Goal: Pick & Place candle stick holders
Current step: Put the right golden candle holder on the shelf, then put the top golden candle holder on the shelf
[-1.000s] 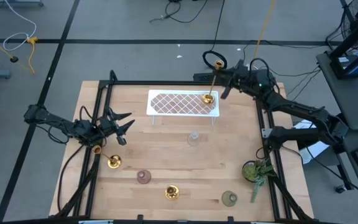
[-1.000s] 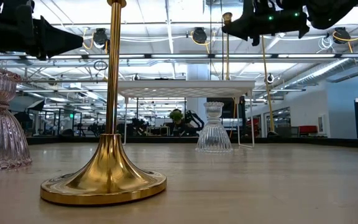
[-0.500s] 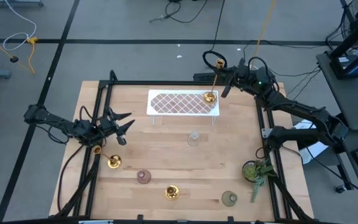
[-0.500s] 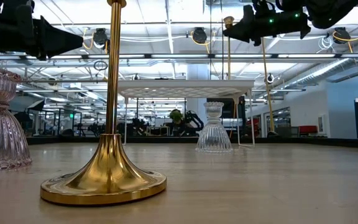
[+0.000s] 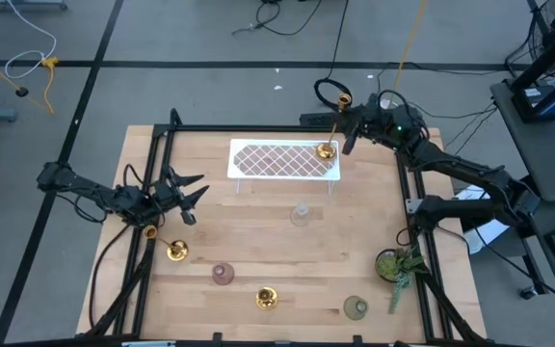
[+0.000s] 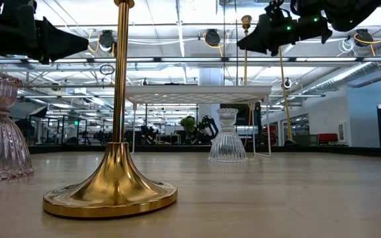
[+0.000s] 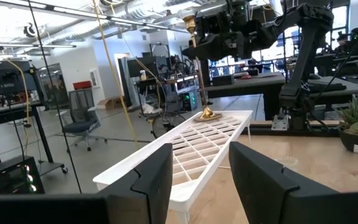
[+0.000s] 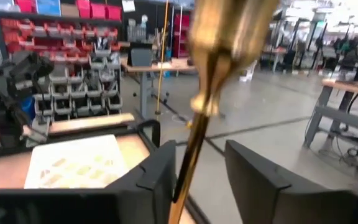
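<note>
A tall gold candlestick [image 5: 325, 151] stands with its round base on the right end of the white lattice tray [image 5: 268, 160]. Its stem [image 6: 245, 53] rises to a small cup top [image 8: 225, 37]. My right gripper [image 8: 201, 180] is open at the upper stem, one finger on either side. My left gripper [image 5: 193, 198] is open and empty above the table's left side. Two shorter gold candlesticks [image 5: 177, 251] [image 5: 266, 298], a pink cup [image 5: 223, 275], a clear cup [image 5: 301, 214] and a green cup [image 5: 356, 307] stand on the table. My right gripper reaches level from the table's far right, its fingers across the candlestick's upper stem [image 8: 185, 177]. The stem lies close beside one finger [image 8: 160, 180], with a wide gap to the other. I cannot tell whether it touches. The candlestick's base rests on the tray.
A green plant in a pot [image 5: 398, 265] stands at the near right. A black frame [image 5: 162, 135] runs around the wooden table. Bare wood lies between the tray and the near row of holders.
My right gripper has moved down a little and tipped its fingers lower. The tall candlestick's top has moved slightly toward the table's right edge, while its base has stayed on the tray.
</note>
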`<move>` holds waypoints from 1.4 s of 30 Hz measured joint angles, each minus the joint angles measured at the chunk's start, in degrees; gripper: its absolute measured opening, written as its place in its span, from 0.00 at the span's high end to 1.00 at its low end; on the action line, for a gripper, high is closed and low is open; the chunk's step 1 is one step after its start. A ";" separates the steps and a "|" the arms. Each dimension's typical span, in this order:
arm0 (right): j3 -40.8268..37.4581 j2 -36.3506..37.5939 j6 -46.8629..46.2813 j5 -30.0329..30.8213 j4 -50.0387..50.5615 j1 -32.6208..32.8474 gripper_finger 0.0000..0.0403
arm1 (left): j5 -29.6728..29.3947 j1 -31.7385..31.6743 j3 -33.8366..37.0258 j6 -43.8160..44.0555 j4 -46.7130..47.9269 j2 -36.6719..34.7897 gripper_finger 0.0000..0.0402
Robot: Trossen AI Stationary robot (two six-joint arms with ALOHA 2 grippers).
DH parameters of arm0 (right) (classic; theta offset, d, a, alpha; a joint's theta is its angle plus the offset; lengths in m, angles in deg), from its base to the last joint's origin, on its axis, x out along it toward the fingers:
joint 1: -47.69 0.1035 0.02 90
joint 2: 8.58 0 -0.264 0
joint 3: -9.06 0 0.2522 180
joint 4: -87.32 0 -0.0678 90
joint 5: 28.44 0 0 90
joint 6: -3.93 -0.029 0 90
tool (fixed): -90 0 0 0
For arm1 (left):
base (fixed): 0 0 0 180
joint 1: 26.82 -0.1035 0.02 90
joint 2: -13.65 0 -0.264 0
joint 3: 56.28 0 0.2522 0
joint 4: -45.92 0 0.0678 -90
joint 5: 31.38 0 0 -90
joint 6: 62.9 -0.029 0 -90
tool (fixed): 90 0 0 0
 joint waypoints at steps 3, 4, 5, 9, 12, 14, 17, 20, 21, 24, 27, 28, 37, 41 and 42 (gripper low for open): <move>0.00 -0.10 0.02 -0.04 0.77 0.00 0.61 | -0.01 0.02 0.00 0.00 0.01 0.00 0.59; 0.00 0.01 0.24 -0.06 0.77 0.00 0.59 | 0.00 0.00 0.00 0.00 0.01 -0.01 0.59; 0.00 0.13 0.93 -0.05 0.96 0.00 0.57 | 0.02 0.02 0.00 0.00 0.09 0.00 0.59; 0.00 0.45 2.64 -0.06 2.63 0.00 0.50 | 1.12 0.02 0.00 0.03 2.11 0.01 0.59; 0.00 0.96 2.67 -0.06 3.85 0.00 0.45 | 2.81 0.02 0.00 1.57 3.67 0.01 0.59; 0.00 1.32 2.75 -0.06 5.35 0.00 0.43 | 3.06 0.02 0.00 2.88 4.79 0.01 0.59; 0.00 2.12 2.76 -0.08 7.42 0.00 0.39 | 2.94 0.02 0.00 3.98 6.26 0.01 0.59; 0.00 3.21 2.77 -0.08 9.97 0.00 0.37 | 2.92 0.02 0.00 4.17 6.90 -0.01 0.59; 0.00 3.59 2.76 -0.08 10.94 0.06 0.37 | 2.83 0.02 0.00 4.20 7.33 0.00 0.59; 0.00 5.05 2.75 -0.06 14.59 0.09 0.35 | 1.65 0.02 0.00 4.31 9.65 -0.01 0.59; 0.00 6.73 2.75 -0.08 18.71 0.09 0.35 | 1.40 0.04 0.00 4.88 13.12 0.01 0.59; 0.00 7.38 2.75 -0.09 20.17 0.09 0.36 | 1.43 0.04 0.00 5.47 13.94 0.00 0.59; 0.04 12.61 2.55 -8.77 30.54 4.30 0.36 | 10.03 0.04 -0.48 7.78 16.25 0.01 0.59; 0.04 13.08 0.71 -10.60 32.47 7.87 0.35 | 17.79 0.04 -4.20 9.99 20.66 0.00 0.59; 0.04 13.04 -0.30 -10.55 32.51 8.80 0.35 | 18.88 0.04 -5.60 10.33 22.69 0.01 0.59</move>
